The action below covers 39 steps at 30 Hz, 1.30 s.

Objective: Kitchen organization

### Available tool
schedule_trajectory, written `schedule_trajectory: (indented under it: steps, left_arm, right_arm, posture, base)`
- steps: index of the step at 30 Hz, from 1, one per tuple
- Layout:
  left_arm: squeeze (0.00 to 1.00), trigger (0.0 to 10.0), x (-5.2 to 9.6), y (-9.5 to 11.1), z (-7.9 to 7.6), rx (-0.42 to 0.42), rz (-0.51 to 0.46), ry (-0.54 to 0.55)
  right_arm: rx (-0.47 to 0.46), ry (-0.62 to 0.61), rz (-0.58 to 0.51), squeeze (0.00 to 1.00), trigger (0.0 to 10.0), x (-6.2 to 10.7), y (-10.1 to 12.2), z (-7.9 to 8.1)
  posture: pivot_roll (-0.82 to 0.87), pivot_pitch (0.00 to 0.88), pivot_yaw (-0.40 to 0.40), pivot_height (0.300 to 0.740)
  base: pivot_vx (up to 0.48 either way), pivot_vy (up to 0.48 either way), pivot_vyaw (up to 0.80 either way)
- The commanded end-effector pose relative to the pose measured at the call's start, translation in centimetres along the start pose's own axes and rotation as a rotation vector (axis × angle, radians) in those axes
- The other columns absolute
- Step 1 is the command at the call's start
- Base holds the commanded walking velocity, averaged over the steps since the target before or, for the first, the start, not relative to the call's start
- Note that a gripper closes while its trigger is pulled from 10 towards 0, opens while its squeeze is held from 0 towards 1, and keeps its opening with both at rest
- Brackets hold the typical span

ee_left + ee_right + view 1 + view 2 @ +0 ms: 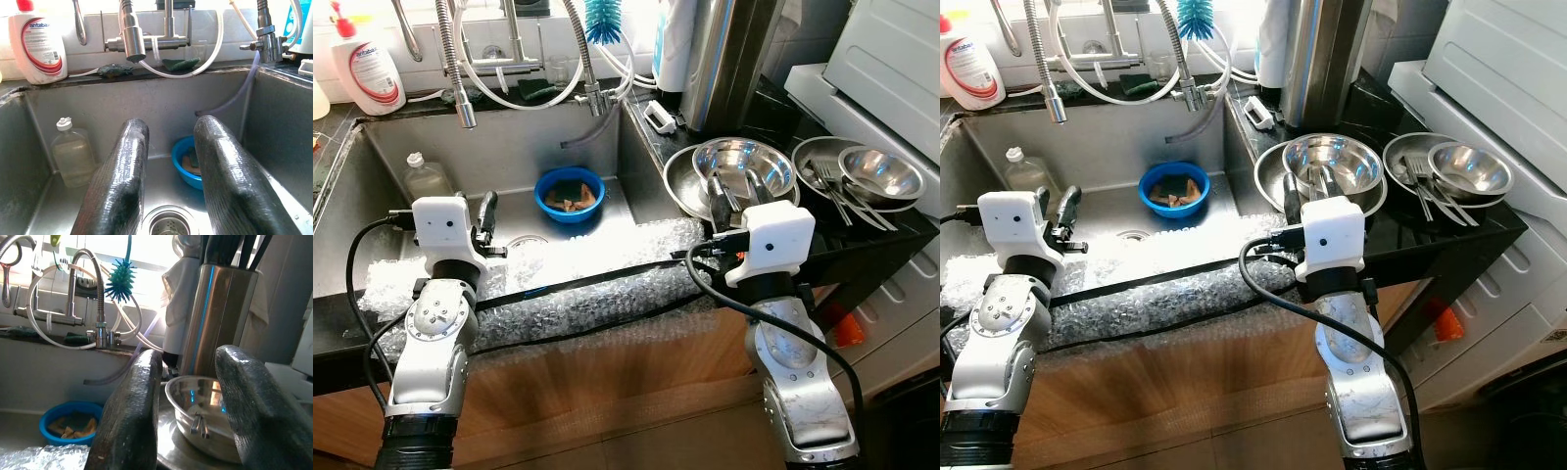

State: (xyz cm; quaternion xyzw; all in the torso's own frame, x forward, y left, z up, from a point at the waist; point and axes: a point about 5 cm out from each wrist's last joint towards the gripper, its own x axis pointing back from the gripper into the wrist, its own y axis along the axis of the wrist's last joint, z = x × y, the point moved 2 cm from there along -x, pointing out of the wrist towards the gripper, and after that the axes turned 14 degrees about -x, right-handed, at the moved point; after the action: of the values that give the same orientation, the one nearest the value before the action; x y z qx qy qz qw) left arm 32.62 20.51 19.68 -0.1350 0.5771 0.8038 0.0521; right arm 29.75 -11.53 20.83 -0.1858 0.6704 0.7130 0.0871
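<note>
1. Left eye view: my left gripper (485,217) hovers over the sink (391,166), fingers parted, empty. My right gripper (736,196), also parted and empty, points at the steel bowl (744,162).
2. Organizing looks barely begun: the blue bowl (569,194) and plastic bottle (423,176) sit in the sink.
3. Right wrist view adds utensils (199,423) inside the steel bowl.

A round blue bowl (569,193) sits upright on the sink floor, holding brownish scraps, well ahead of the left gripper's (168,181) parted fingers and slightly to their right. A shiny steel bowl (208,413) with utensils inside rests in a wider steel pan (680,186), just beyond the right gripper's (190,411) spread fingers.
</note>
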Motion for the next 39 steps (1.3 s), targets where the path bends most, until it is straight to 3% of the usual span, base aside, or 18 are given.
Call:
schedule_trajectory:
  steps: [1, 25, 39]
  left_arm:
    - [0.0, 10.0, 0.2, 0.3, -0.2, 0.001, -0.012, -0.007]
    - [0.0, 10.0, 0.2, 0.2, -0.4, 0.005, -0.007, -0.012]
    - [0.0, 10.0, 0.2, 0.2, -0.4, 0.01, -0.011, -0.008]
  right_arm:
    - [-0.013, -0.032, 0.005, 0.0, 10.0, 0.2, 0.2, -0.6]
    - [-0.136, -0.049, 0.179, 0.0, 10.0, 0.6, -2.9, -0.8]
    - [-0.101, -0.064, 0.12, 0.0, 10.0, 0.0, -1.9, -1.5]
  posture:
    - [0.06, 0.112, -0.037, 0.74]
    - [0.06, 0.112, -0.038, 0.74]
    - [0.06, 0.111, -0.039, 0.74]
  base:
    - [0.0, 0.0, 0.0]
    - [0.0, 0.0, 0.0]
    - [0.0, 0.0, 0.0]
